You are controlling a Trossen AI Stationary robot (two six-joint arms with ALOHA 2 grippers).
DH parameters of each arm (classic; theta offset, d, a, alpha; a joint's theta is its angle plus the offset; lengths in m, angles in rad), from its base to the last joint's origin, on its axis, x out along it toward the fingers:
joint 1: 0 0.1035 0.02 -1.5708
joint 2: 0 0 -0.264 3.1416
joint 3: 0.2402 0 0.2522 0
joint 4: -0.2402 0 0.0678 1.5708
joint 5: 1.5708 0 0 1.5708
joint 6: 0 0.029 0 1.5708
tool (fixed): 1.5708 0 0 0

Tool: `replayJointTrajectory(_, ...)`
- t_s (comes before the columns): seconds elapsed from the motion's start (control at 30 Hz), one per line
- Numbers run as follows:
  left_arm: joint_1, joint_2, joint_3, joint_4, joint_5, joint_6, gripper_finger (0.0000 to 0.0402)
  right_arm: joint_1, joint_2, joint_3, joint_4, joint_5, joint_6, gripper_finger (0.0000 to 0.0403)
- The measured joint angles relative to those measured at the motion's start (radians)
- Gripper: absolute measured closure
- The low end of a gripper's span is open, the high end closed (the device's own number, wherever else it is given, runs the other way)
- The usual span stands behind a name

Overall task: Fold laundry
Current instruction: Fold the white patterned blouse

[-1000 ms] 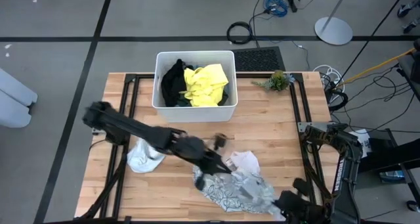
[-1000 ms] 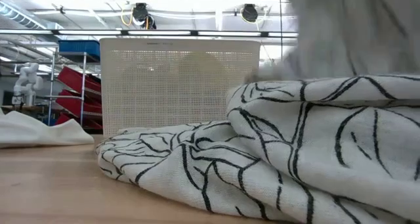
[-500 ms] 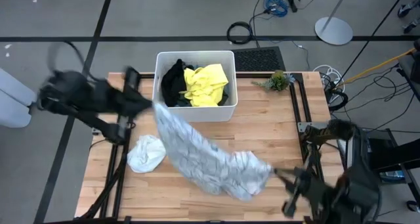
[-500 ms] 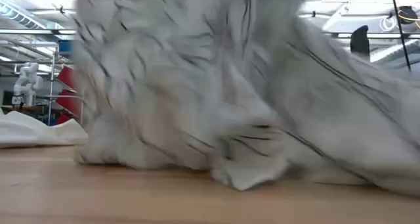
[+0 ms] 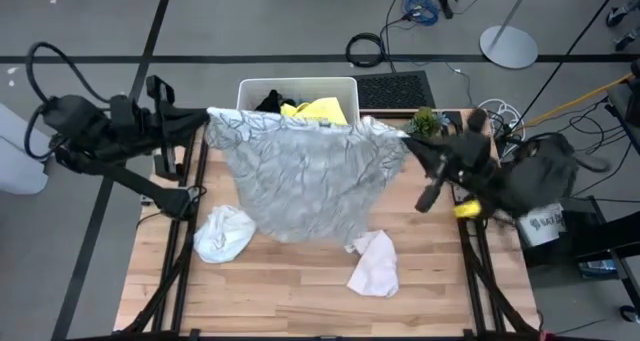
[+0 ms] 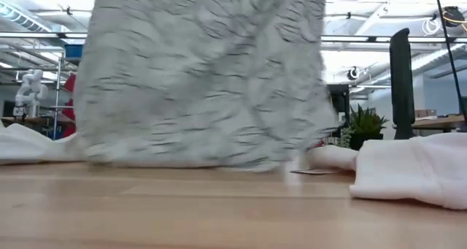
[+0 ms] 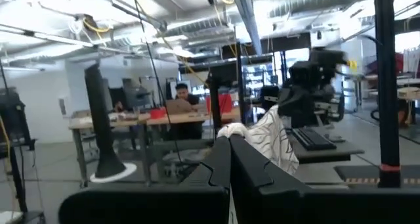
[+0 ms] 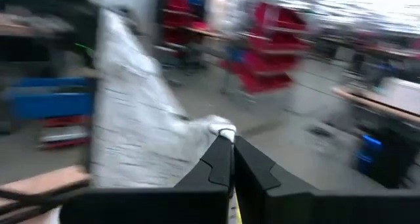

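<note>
Patterned cloth (image 5: pixel 305 176) stretched left-right, hanging

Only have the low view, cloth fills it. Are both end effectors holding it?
Observer: Yes. The left end effector is shut on one top corner of the patterned cloth.
Operator: And the right?
Observer: The right end effector is shut on the other corner, so the cloth hangs spread between them.
Operator: Where's the tub?
Observer: The tub is behind the cloth, with yellow and black garments showing in it.
</note>
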Motion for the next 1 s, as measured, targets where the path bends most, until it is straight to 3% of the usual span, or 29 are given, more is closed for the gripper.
replayJointTrajectory(0.07,0.004,0.002,0.000,0.023,0.002,0.011,0.0401,-0.036,-0.012,0.000,0.207,-0.192,-0.184,0.0403)
replayJointTrajectory(0.17,0.004,0.001,0.000,0.001,0.031,-0.001,0.0401,-0.060,-0.012,0.000,0.385,-0.463,-0.262,0.0403)
replayJointTrajectory(0.3,-0.015,-0.005,0.001,-0.132,0.065,-0.027,0.0401,-0.049,0.014,0.000,0.311,-0.640,-0.172,0.0403)
replayJointTrajectory(0.47,-0.043,-0.008,0.001,-0.259,0.087,-0.074,0.0401,0.020,0.066,-0.002,0.063,-0.656,0.075,0.0403)
replayJointTrajectory(0.57,-0.064,-0.006,0.001,-0.318,0.178,-0.117,0.0402,0.077,0.121,-0.001,-0.047,-0.654,0.231,0.0403)
replayJointTrajectory(0.77,-0.117,-0.004,0.000,-0.413,0.355,-0.182,0.0402,0.172,0.265,-0.002,-0.014,-0.655,0.359,0.0403)
replayJointTrajectory(1.0,-0.174,0.017,-0.057,-0.513,0.393,-0.266,0.0402,0.238,0.415,-0.002,-0.021,-0.635,0.469,0.0403)
